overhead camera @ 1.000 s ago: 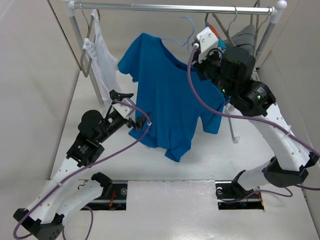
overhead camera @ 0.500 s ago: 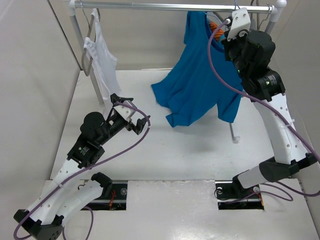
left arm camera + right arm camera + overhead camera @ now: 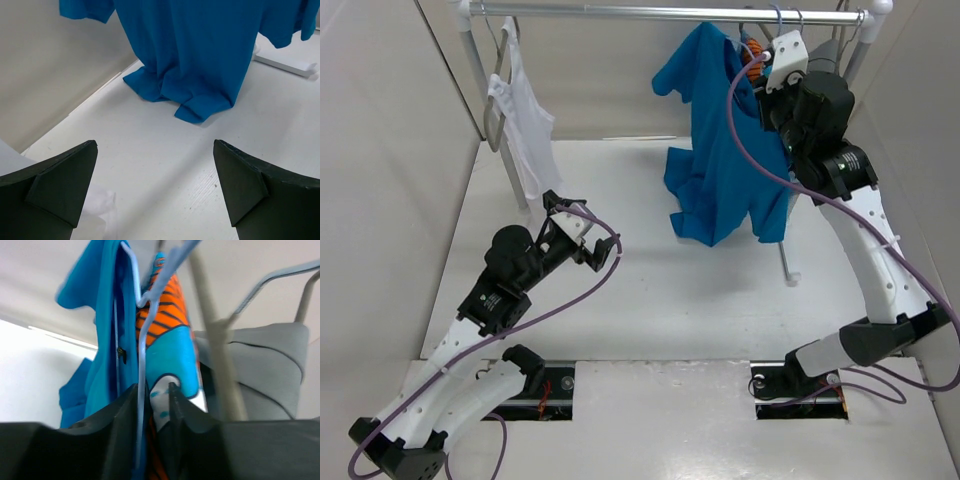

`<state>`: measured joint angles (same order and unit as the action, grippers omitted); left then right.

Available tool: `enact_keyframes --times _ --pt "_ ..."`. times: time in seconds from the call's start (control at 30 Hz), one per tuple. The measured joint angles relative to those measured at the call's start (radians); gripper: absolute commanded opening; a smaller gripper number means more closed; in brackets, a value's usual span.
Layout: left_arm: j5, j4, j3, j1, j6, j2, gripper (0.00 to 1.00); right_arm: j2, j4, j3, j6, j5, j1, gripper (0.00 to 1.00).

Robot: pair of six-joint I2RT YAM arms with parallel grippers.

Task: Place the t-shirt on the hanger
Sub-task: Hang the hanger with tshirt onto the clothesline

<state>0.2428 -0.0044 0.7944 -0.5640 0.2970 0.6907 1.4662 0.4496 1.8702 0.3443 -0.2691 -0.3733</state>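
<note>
White table (image 3: 650, 300), right gripper (image 3: 152, 389) high, parted around hanger (image 3: 140, 355), left gripper (image 3: 155, 143) low, splayed

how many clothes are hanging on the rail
4: white tank top at the left end, blue t-shirt right of centre, orange patterned garment behind it, grey garment far right. Others may be hidden.

The bright blue t-shirt (image 3: 720, 150) hangs on the thin light-blue wire hanger (image 3: 142, 355) — back right, its hem touching the table (image 3: 620, 330).
</note>
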Motion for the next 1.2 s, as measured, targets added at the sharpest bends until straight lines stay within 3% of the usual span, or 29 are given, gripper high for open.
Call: enact_keyframes --times 0.07,0.2,0.23,0.47,0.63,1.0,1.2 --pt "0.000 -0.002 -0.003 0.000 0.000 0.001 1.00 -0.013 0.002 -0.019 0.007 0.008 -0.003 0.52" --pt "0.002 -0.001 -0.003 0.000 -0.001 0.002 1.00 -0.045 0.016 -0.034 0.028 0.005 -0.032 0.96" --pt "0.004 -0.001 -0.003 0.000 -0.001 0.002 1.00 -0.061 0.025 -0.042 0.034 -0.001 -0.045 1.00" --pt "0.011 0.006 -0.054 0.000 -0.001 -0.001 1.00 -0.297 0.067 -0.191 0.071 -0.114 -0.197 1.00" --pt "-0.001 0.016 -0.148 0.000 -0.003 -0.021 1.00 -0.529 0.085 -0.412 0.039 -0.173 -0.307 1.00" --pt "-0.084 0.058 -0.376 0.000 -0.049 -0.032 1.00 -1.075 0.349 -1.268 -0.433 -0.134 -0.328 1.00" --pt "-0.114 0.109 -0.417 0.000 -0.064 -0.031 1.00 -1.343 0.427 -1.503 -0.631 -0.075 -0.328 1.00"
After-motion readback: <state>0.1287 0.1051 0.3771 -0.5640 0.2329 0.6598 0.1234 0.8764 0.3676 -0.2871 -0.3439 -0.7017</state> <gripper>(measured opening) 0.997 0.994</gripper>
